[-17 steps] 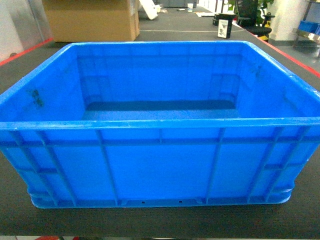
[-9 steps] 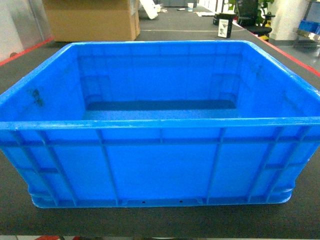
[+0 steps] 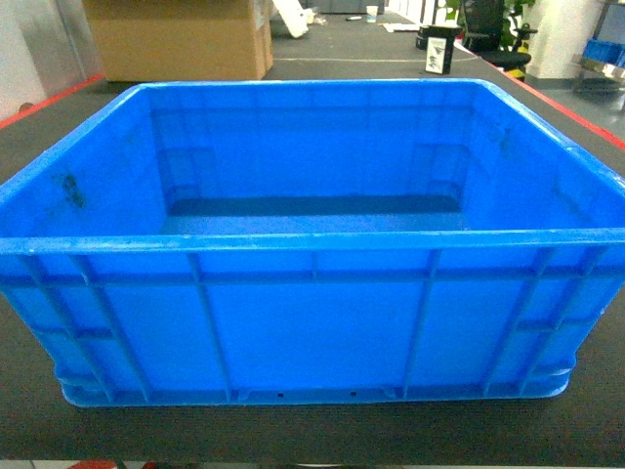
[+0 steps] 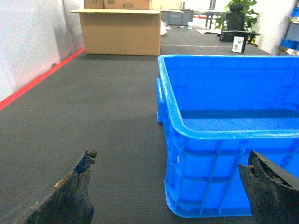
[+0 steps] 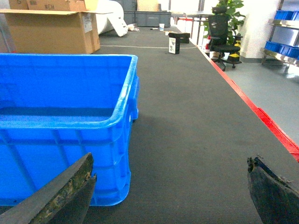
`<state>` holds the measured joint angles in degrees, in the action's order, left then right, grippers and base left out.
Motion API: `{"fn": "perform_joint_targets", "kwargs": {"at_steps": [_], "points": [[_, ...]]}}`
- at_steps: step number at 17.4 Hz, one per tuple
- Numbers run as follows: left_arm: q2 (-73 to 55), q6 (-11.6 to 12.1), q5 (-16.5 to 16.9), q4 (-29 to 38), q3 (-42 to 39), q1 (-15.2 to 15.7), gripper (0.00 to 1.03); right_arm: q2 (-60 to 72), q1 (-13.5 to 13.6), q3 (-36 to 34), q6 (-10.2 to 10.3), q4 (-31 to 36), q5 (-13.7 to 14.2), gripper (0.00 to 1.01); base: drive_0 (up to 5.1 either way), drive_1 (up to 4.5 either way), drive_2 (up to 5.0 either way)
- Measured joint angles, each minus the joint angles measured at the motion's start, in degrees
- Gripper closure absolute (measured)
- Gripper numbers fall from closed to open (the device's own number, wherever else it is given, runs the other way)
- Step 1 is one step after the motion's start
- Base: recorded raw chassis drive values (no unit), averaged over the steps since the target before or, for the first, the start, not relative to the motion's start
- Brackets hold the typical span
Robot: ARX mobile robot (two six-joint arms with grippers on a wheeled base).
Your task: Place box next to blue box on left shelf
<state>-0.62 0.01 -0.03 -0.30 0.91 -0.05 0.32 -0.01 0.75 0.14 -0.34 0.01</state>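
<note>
Head view: the large bright-blue ribbed plastic box [image 3: 312, 244] sits empty on the dark grey mat floor [image 3: 322, 435]. Left hand [image 4: 168, 186] and right hand [image 5: 170, 186] are both spread apart, each flanking a near corner, grasping nothing.

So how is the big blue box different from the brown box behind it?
The blue box is shiny plastic with ribbed walls; the brown box is plain cardboard with flat sides. The blue box sits close in front of the robot, while the brown box stands farther back. The blue box is empty; the brown box's inside is hidden. Both rest on the same dark mat, but only the blue box is open on top.
</note>
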Motion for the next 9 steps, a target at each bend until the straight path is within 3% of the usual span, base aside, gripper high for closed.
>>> {"fn": "perform_joint_targets", "kwargs": {"at_steps": [9], "points": [[0.0,0.0,0.0,0.0,0.0,0.0,0.05,0.0,0.0,0.0,0.0,0.0,0.0,0.03,0.0,0.0,0.0]]}}
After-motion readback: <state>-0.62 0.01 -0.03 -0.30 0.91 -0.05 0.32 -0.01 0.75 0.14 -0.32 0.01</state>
